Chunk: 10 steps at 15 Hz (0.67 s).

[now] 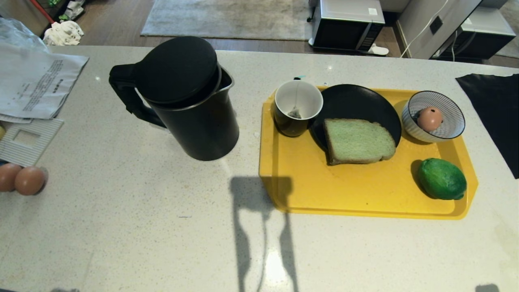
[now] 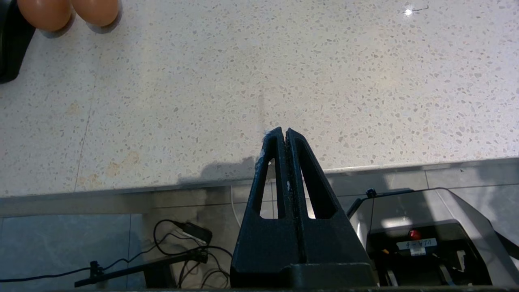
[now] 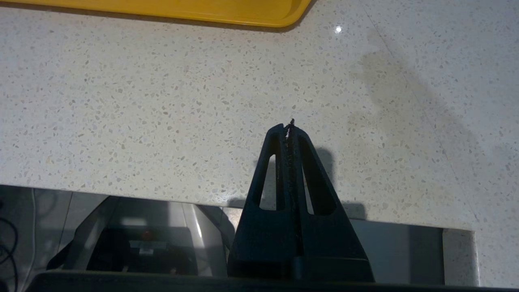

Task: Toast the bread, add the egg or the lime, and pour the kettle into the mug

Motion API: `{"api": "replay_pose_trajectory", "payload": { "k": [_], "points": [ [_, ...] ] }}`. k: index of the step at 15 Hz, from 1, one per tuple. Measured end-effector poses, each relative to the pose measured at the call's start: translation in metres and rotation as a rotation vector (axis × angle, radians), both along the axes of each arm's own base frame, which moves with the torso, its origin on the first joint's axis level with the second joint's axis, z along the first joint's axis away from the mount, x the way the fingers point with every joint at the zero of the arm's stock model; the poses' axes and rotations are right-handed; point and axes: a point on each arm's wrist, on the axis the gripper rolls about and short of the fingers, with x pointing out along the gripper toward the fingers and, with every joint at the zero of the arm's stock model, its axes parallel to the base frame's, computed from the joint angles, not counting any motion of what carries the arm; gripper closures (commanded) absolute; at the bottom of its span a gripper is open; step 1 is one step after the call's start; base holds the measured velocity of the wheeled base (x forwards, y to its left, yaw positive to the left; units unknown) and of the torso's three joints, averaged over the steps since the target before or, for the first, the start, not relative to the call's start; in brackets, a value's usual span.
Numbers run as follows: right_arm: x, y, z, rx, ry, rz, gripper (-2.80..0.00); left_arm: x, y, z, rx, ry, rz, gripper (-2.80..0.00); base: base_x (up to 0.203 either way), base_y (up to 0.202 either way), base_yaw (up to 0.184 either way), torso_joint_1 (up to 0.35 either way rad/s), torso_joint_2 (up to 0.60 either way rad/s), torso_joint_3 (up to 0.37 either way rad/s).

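Observation:
On the yellow tray (image 1: 357,194) the pale green bread (image 1: 359,141) lies half on a black plate (image 1: 357,103). The black mug (image 1: 297,107) with a tea bag inside stands at the tray's far left corner. An egg (image 1: 429,118) sits in a striped bowl (image 1: 450,121), and the lime (image 1: 442,179) rests at the tray's near right. The black kettle (image 1: 182,97) stands left of the tray, lid on, handle to the left. Neither arm shows in the head view. My left gripper (image 2: 283,132) and right gripper (image 3: 288,125) are shut and empty over the counter's near edge.
Two more eggs (image 1: 22,178) lie at the counter's left edge, also in the left wrist view as eggs (image 2: 69,12). Papers (image 1: 36,83) lie at the far left and a black cloth (image 1: 494,109) at the right. The tray's near edge (image 3: 227,14) shows in the right wrist view.

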Motion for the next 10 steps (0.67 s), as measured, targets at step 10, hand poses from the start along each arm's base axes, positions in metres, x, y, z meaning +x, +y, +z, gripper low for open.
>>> {"api": "replay_pose_trajectory", "payload": {
  "k": [10],
  "points": [
    [0.0000,0.0000,0.0000,-0.001,-0.001,0.000,0.00,-0.0004,0.0008,0.0004,-0.168,-0.010,0.028,0.00,0.000,0.000,0.000,0.000,0.00,0.000]
  ]
}}
